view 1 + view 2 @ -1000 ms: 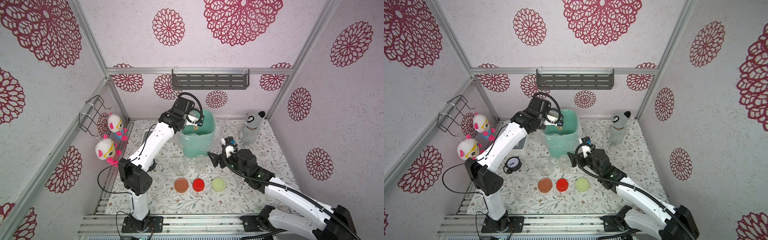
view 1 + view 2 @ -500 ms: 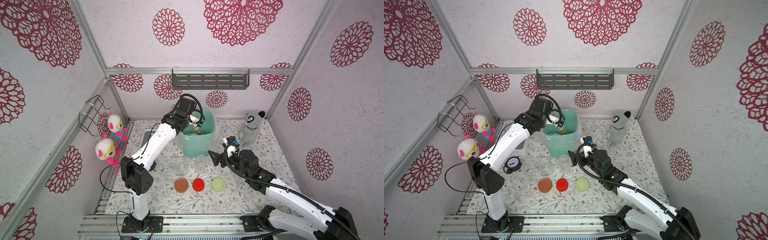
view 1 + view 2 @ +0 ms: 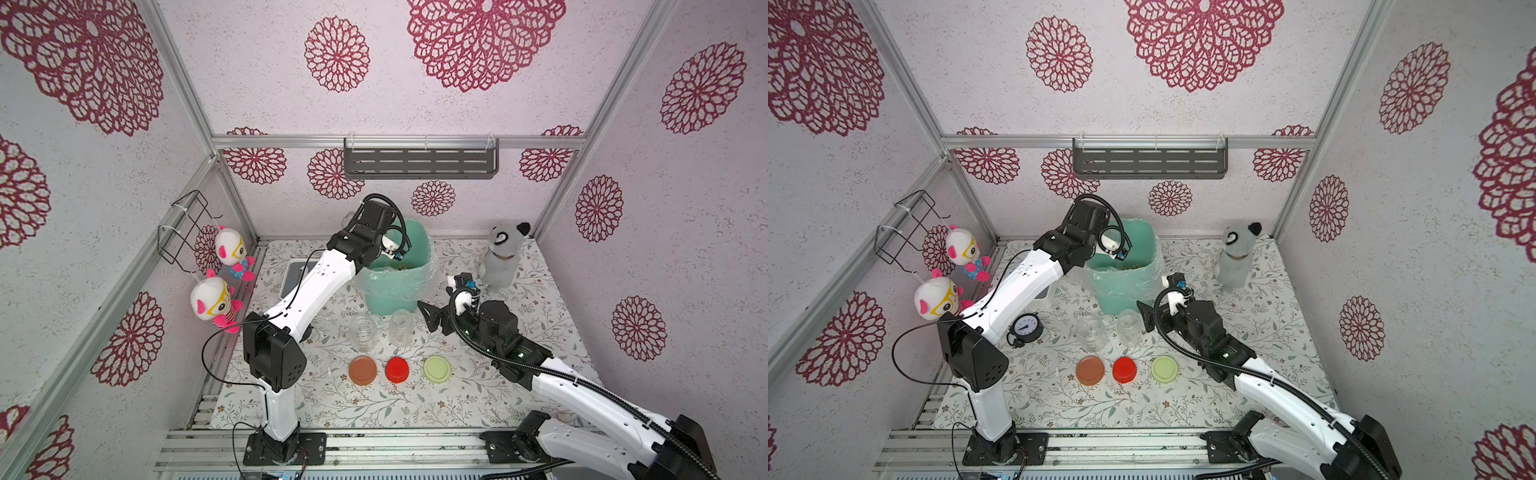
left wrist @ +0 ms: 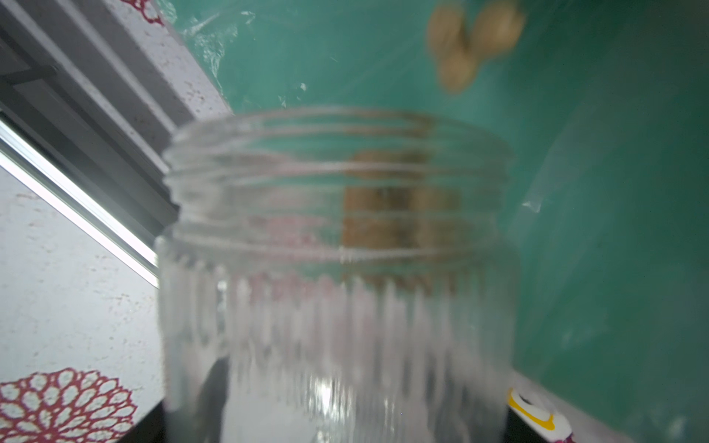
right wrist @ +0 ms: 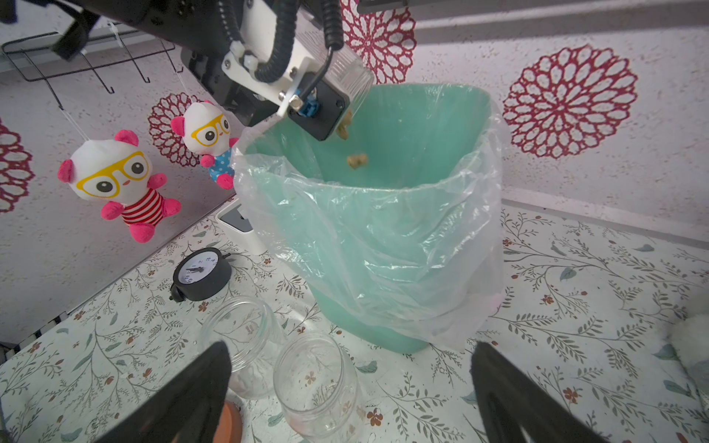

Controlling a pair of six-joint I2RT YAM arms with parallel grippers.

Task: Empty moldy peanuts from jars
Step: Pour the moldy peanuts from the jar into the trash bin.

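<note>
Our left jaws grip a tilted jar point(image 5: 351, 78), clear and ribbed, with its open mouth tipped down over the green bin point(image 5: 383, 330). We cannot make out the pads themselves, because the wrist camera housing and the glass cover them. In the left wrist view this jar fills the frame, blurred. A few moldy peanuts point(image 4: 399, 214) lie against its threaded neck, and three more are in the air past the mouth, in front of the bin's inner wall. From the right wrist we see kernels dropping below the mouth, inside the rim. A small yellowish heap point(image 3: 401, 268) shows at the bottom of the bin. A thin clear liner bag point(image 5: 441, 268) is draped over the rim and down the outside.

Our right jaws stand wide apart and hold nothing. Their two dark fingers point(image 5: 184, 399) frame the right wrist view. Just ahead of them two empty jars point(image 3: 363, 332) stand upright and close together on the desk point(image 3: 374, 409), near the foot of the bin.

Nearer the arm bases three lids lie in a row, apart from one another: a brown lid point(image 3: 363, 370), a red lid point(image 3: 397, 369) and a pale green lid point(image 3: 437, 368). A black clock point(image 3: 1025, 328) lies on the desk to the left of the jars. A grey plush animal point(image 3: 503, 257) stands in the far right corner, and two plush pandas point(image 3: 216, 299) with yellow glasses hang by the left wall.
</note>
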